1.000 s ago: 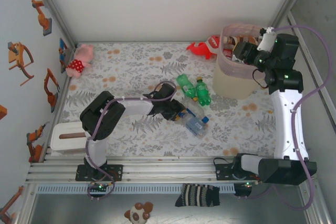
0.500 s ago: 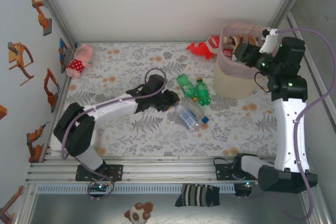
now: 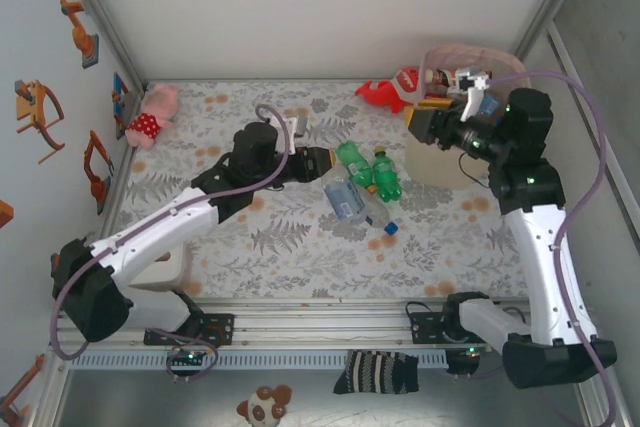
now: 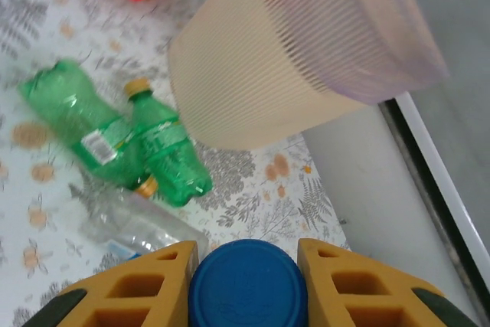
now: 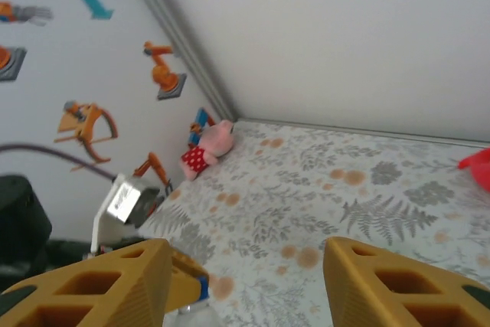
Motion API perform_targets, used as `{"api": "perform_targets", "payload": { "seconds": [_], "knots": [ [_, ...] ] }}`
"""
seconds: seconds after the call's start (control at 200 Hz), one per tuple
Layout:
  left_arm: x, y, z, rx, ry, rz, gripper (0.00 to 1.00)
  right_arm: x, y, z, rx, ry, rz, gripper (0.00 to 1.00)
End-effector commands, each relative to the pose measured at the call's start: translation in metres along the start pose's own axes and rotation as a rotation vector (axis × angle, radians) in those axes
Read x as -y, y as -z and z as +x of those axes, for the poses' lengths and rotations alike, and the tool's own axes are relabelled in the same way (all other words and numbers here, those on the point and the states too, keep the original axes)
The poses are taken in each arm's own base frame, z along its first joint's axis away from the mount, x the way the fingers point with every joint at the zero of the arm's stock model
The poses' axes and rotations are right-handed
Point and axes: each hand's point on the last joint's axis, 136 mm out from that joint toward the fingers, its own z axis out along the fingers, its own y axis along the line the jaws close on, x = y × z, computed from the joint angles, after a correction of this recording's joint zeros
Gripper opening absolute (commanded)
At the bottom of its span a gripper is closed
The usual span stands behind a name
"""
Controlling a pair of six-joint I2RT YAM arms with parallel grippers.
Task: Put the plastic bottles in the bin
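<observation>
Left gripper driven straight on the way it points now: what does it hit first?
Probably the bin's side wall, well below the rim. The green bottles lie just left of that line and might be clipped first; depth is hard to judge.

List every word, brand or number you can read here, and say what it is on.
Nothing reads clearly.
green bottles: label print blurred.
clear bottle lying beside them: label too blurred.
blue cap: any marking blurred.
wall stickers: pictures, no words.
</observation>
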Motion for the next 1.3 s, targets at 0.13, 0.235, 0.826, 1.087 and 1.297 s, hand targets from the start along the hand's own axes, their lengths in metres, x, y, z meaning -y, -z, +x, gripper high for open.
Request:
{"api": "perform_targets", "payload": {
  "seconds": [0.13,0.235,0.826,1.087,1.297],
  "knots": [
    [0.061,0.037,-0.04,0.135,-0.31,0.189,0.16,-0.047,-0.019,0.023,-0.054,0.215,-0.153,0.68],
    [0.075,0.046,-0.048,0.167,-0.35,0.223,0.16,-0.053,-0.03,0.04,-0.088,0.262,-0.164,0.74],
    [0.092,0.062,-0.061,0.197,-0.37,0.255,0.15,-0.079,-0.08,0.098,-0.25,0.337,-0.266,0.83],
    [0.095,0.063,-0.063,0.206,-0.37,0.267,0.16,-0.082,-0.085,0.101,-0.267,0.327,-0.279,0.68],
    [0.095,0.065,-0.064,0.217,-0.368,0.266,0.23,-0.081,-0.086,0.097,-0.262,0.304,-0.264,0.57]
  ]
}}
